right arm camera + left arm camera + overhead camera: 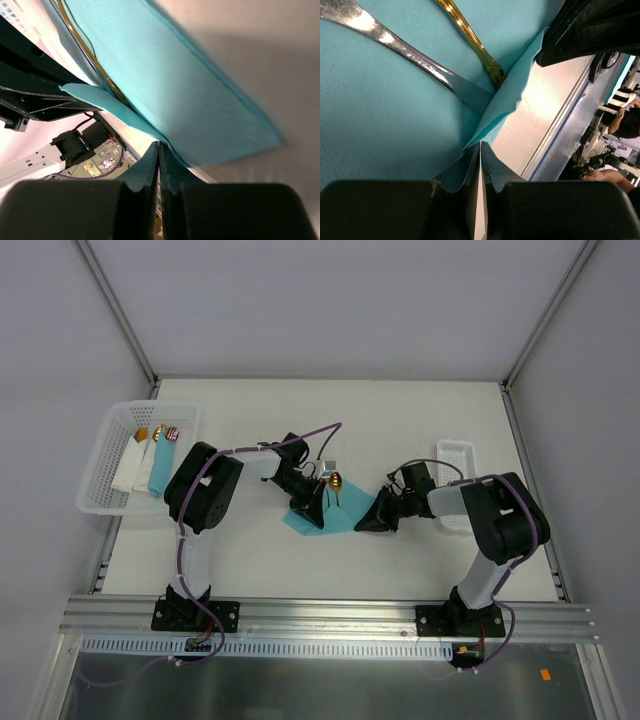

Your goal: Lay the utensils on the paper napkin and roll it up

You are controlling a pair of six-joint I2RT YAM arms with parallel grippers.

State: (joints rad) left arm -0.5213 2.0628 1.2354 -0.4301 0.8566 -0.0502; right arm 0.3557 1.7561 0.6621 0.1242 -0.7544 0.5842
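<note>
The turquoise paper napkin (335, 518) lies mid-table between both arms. Two utensils rest on it: a silver one (410, 52) and a gold one (470, 35), whose ends show in the top view (335, 480). One napkin edge is lifted and folded over the utensils' lower ends. My left gripper (480, 147) is shut on that raised edge at the napkin's left side (308, 508). My right gripper (159, 146) is shut on the same sheet (175, 80) from the right (378, 520). A thin gold utensil (95, 62) shows under the fold.
A white mesh basket (95, 465) at the far left holds white and turquoise rolled napkins with more cutlery. A small white tray (456, 450) stands behind the right arm. The metal rail (330, 618) runs along the near table edge.
</note>
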